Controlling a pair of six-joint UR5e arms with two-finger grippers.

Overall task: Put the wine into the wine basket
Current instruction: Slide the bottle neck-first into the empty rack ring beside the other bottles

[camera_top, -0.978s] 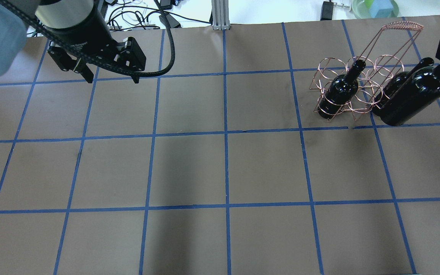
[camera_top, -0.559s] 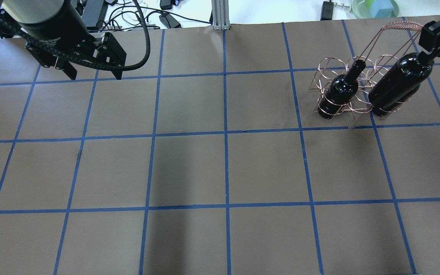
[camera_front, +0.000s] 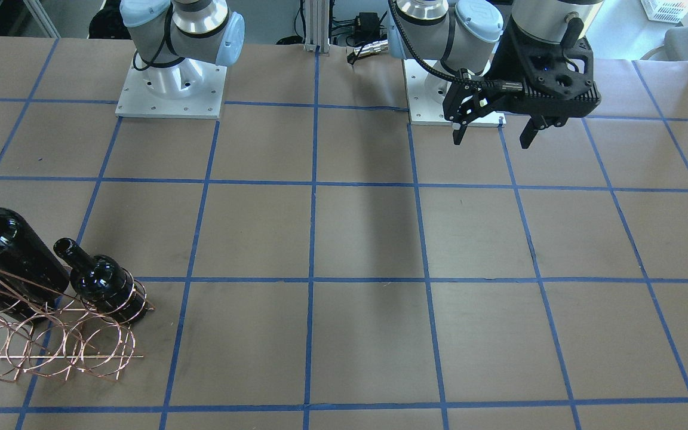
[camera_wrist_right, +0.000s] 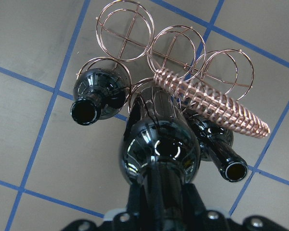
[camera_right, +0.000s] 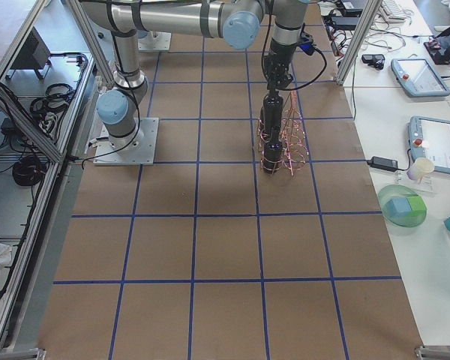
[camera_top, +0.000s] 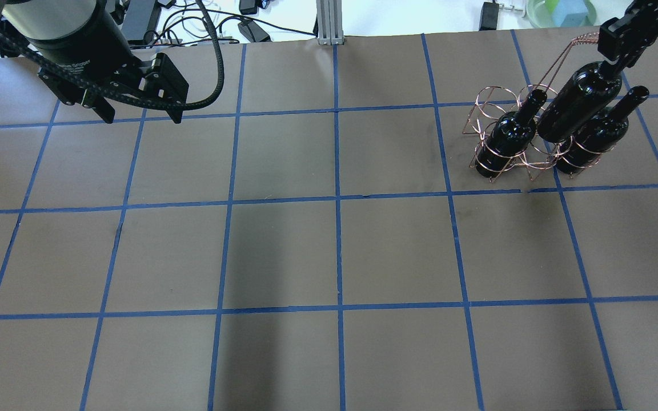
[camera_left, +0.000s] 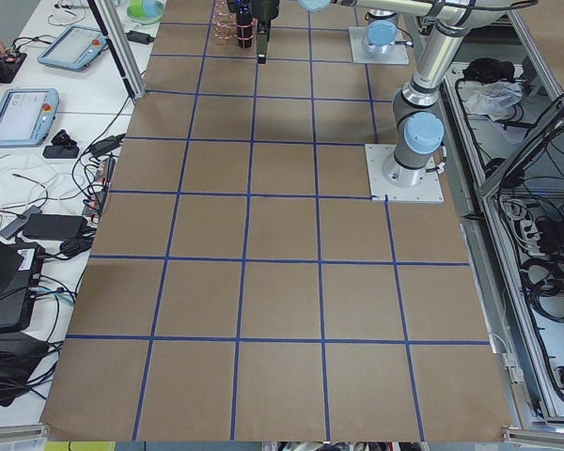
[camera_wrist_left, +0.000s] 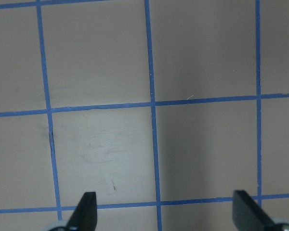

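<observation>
- The left gripper point(camera_top: 142, 116) hovers above the table point(camera_top: 283, 251), jaws wide, holding nothing.
- The wine basket point(camera_wrist_right: 209, 103) stands far right, with two bottles point(camera_top: 506, 140) seated (robot-side row, one at each end).
- The right gripper point(camera_top: 614, 54) clamps the neck of the wine point(camera_top: 577, 103), which hangs over the ring between them.

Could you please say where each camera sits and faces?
Front-facing: across table, facing bases; left gripper open.
Overhead: behind robot, looking down; right gripper holds wine over wine basket.
Exterior left: table end, left arm near.
Exterior right: opposite end, right arm near.
Left wrist: downward; fingertips, table.
Right wrist: down the wine.
Front-facing, overhead share wine basket.
</observation>
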